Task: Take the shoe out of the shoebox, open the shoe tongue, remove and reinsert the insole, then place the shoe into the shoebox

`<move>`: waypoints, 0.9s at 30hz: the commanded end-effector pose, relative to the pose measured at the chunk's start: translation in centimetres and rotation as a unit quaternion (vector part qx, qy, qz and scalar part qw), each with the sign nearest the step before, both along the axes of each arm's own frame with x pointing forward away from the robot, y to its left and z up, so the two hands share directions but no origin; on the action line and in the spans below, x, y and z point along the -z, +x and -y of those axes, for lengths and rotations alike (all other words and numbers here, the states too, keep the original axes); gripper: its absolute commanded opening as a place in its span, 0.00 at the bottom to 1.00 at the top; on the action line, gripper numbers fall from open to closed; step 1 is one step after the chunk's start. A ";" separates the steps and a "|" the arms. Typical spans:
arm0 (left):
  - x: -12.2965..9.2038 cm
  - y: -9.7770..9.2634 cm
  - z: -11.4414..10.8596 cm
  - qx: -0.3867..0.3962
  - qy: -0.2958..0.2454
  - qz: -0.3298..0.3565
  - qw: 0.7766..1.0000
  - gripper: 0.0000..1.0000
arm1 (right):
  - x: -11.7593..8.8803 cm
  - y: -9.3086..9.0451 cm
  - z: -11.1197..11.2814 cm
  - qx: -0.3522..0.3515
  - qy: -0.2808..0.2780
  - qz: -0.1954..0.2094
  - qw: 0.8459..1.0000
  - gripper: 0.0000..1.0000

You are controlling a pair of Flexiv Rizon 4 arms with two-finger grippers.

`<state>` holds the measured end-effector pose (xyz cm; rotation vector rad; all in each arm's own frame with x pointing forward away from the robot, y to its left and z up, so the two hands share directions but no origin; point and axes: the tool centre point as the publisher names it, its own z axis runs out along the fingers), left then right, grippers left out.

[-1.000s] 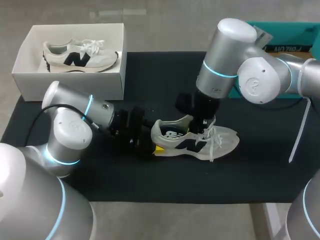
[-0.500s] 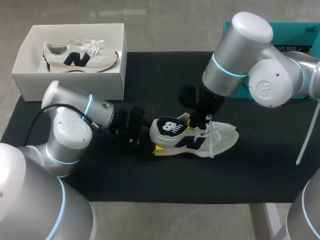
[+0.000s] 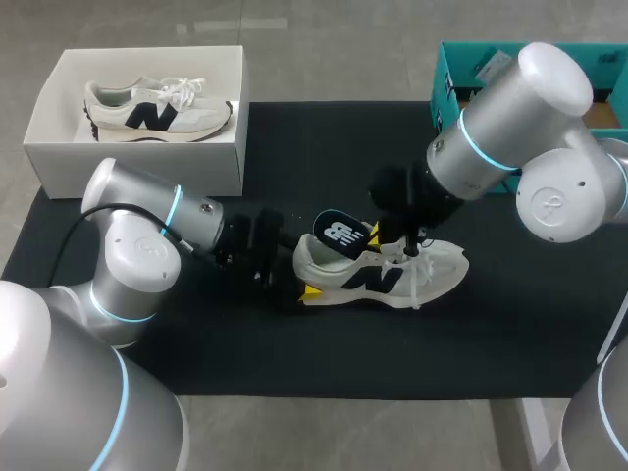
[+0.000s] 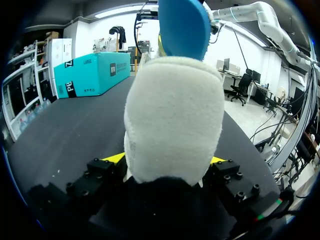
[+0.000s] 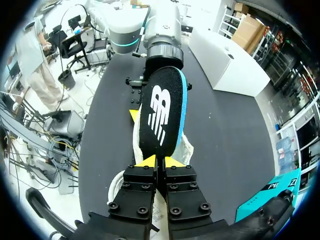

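A white shoe (image 3: pixel 392 278) with a dark logo lies on its sole on the black mat (image 3: pixel 294 358), toe to the right. My left gripper (image 3: pixel 300 282) is shut on its heel; in the left wrist view the heel (image 4: pixel 172 120) fills the gap between the yellow fingertips (image 4: pixel 113 159). My right gripper (image 3: pixel 377 236) is shut on the insole (image 3: pixel 340 234), black on top and blue underneath, which slants up out of the shoe's opening. In the right wrist view the insole (image 5: pixel 162 112) runs ahead from that gripper (image 5: pixel 155 161), over the shoe (image 5: pixel 186 148).
A white shoebox (image 3: pixel 59 147) stands at the mat's back left with a second white shoe (image 3: pixel 157 108) inside. A teal box (image 3: pixel 453 78) sits at the back right behind my right arm. Bare mat lies in front of the shoe.
My right gripper has drawn the insole up and out of the shoe's opening, and the right arm has swung to the right. The left gripper has stayed on the heel.
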<state>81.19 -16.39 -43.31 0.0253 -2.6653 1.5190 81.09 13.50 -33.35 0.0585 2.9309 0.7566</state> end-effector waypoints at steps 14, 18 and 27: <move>0.3 0.1 0.1 0.000 0.001 0.000 1.000 0.00 | 1.8 3.2 -2.7 -0.052 0.035 -0.012 0.998 0.00; 0.3 0.1 0.1 0.000 0.001 0.000 1.000 0.00 | 2.1 3.1 -2.5 -0.049 0.038 -0.014 0.998 0.11; 0.3 0.1 0.1 0.000 0.001 0.000 1.000 0.00 | 3.2 3.9 -2.6 -0.053 0.046 -0.027 0.997 0.23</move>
